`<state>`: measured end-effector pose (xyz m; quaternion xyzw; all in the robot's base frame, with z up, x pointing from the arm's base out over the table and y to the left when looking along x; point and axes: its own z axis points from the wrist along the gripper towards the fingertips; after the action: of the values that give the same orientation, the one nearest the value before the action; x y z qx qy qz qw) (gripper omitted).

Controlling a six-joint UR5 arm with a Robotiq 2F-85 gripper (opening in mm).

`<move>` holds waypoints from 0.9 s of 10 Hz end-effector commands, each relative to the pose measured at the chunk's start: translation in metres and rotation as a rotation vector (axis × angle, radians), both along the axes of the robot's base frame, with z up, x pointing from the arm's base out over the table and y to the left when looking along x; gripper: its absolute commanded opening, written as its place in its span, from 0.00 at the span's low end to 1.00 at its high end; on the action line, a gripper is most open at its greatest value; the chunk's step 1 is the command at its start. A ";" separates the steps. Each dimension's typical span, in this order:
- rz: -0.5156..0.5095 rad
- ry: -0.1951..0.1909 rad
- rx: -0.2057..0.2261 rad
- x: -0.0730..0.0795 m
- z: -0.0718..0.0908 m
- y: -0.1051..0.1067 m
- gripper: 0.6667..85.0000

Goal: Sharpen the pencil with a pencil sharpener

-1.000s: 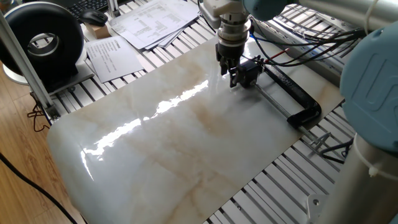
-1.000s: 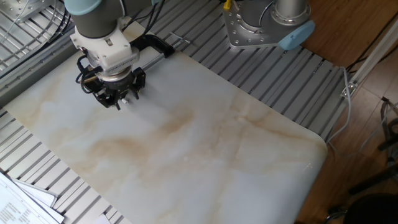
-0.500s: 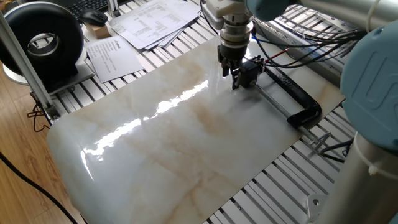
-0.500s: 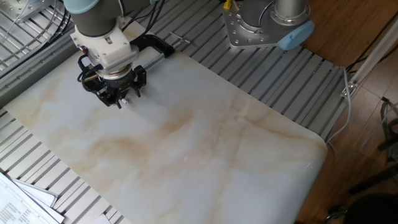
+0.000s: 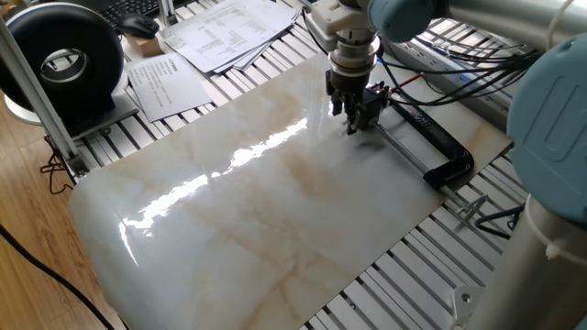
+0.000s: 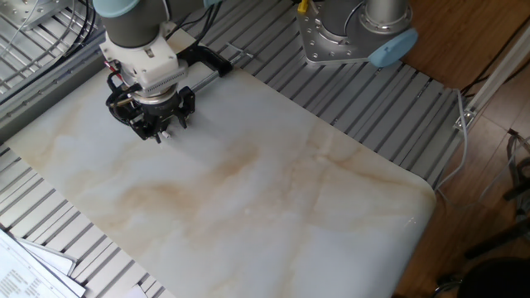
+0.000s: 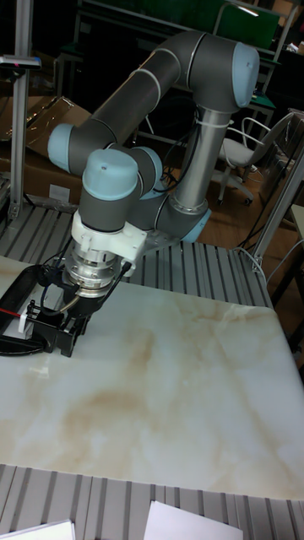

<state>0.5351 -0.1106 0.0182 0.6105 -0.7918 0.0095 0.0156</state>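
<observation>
The pencil sharpener [image 5: 374, 103] is a small black box held by the long black clamp [image 5: 438, 139] at the far edge of the marble slab. It also shows in the tall fixed view as the pencil sharpener [image 7: 49, 327] at the left. My gripper [image 5: 353, 117] points straight down, right against the sharpener's near side, fingers well apart. In the other fixed view the gripper [image 6: 159, 131] hides most of the sharpener. Of the pencil [image 6: 166, 133] only a small pale tip shows between the fingertips.
Red and black cables [image 5: 431, 78] run from the sharpener toward the back. Papers [image 5: 220, 32] and a black round fan [image 5: 64, 64] sit beyond the slab's left end. The arm's base [image 6: 356, 33] stands on the slatted table beside the marble slab [image 5: 257, 211].
The gripper has slid a short way toward the sharpener and clamp and now stands tight against the sharpener. Its fingers have stayed apart.
</observation>
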 end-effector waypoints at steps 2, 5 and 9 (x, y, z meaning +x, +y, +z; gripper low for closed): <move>-0.013 -0.013 0.021 -0.002 -0.003 0.002 0.72; -0.013 -0.019 0.034 -0.012 -0.010 0.002 0.72; -0.030 -0.019 0.033 -0.029 -0.017 0.010 0.73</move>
<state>0.5162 -0.1068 0.0039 0.6058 -0.7956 0.0044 0.0031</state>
